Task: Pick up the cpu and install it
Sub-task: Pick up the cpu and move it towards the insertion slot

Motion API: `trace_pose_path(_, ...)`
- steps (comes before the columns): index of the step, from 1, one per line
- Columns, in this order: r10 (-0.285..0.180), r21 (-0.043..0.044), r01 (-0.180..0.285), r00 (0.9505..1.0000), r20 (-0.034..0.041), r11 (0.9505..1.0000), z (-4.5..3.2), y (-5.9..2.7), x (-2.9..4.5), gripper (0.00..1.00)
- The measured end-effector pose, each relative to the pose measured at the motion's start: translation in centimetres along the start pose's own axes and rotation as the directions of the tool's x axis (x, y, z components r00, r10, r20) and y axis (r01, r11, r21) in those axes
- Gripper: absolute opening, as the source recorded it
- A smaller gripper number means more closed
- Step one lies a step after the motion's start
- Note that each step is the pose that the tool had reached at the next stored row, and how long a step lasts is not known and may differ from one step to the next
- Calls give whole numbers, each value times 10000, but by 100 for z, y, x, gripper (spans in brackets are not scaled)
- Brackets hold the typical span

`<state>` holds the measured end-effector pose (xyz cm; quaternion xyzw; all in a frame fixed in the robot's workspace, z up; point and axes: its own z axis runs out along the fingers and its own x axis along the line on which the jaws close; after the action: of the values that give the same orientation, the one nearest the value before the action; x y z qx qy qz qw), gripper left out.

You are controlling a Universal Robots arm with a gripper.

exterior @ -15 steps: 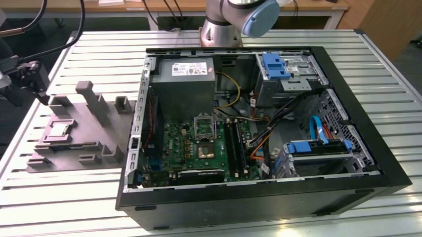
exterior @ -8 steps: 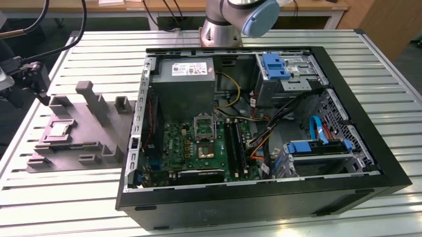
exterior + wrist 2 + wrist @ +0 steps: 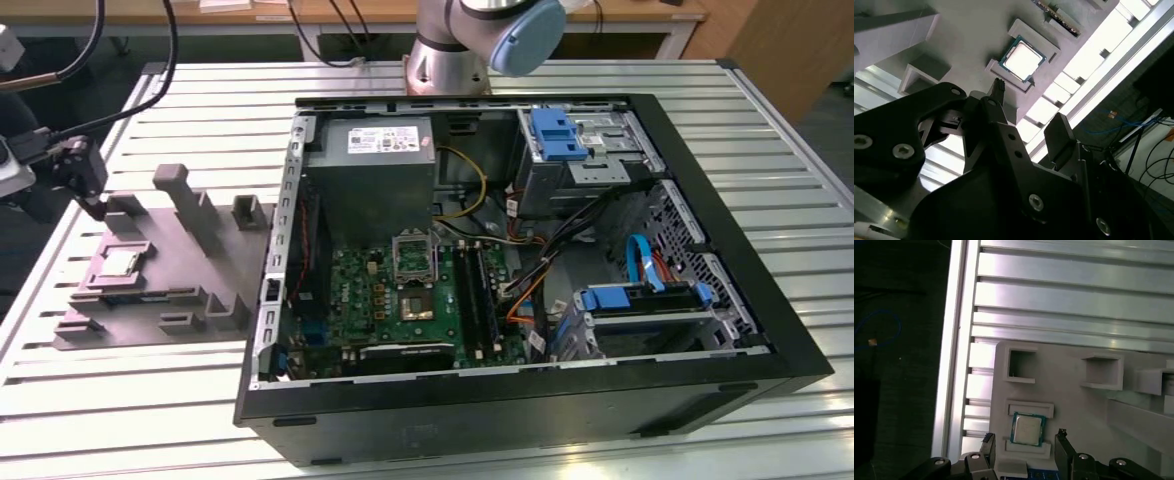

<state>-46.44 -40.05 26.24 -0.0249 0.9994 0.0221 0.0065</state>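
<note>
Resting in a recess of the grey fixture [image 3: 1074, 410], one cpu [image 3: 1027, 429] lies below the gap between the gripper's [image 3: 1024, 436] two fingers [image 3: 1063, 452]. They stand apart, holding nothing.

cpu [image 3: 1022, 61] seated in grey holder [image 3: 969, 30] pocket, gripper [image 3: 1028, 105] close beside it — fingers [image 3: 1059, 132] spread apart

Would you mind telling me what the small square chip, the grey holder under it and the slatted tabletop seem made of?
The small square cpu: silvery metal lid with a satin sheen, on a blue-green rim, probably circuit board. The grey holder plate: matte, uniform and blocky, likely plastic. The slatted table: looks like brushed aluminium, by its bright streaky reflections.
</note>
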Motion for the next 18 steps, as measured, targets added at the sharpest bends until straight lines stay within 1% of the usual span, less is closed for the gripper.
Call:
trace_pose_path(1, 146, 2, -146, 9999, 6, 9999, 12, 0, 0, 59)
trace_pose_path(2, 200, 3, -200, 9998, 7, 9998, 25, 0, 1, 59)
trace_pose_path(7, 220, 3, -220, 9998, 10, 9998, 112, -4, 2, 59)
trace_pose_path(13, 221, 4, -221, 9998, 9, 9998, 117, -5, 2, 59)
trace_pose_path(18, 235, 3, -235, 9997, 10, 9997, 149, -6, 3, 59)
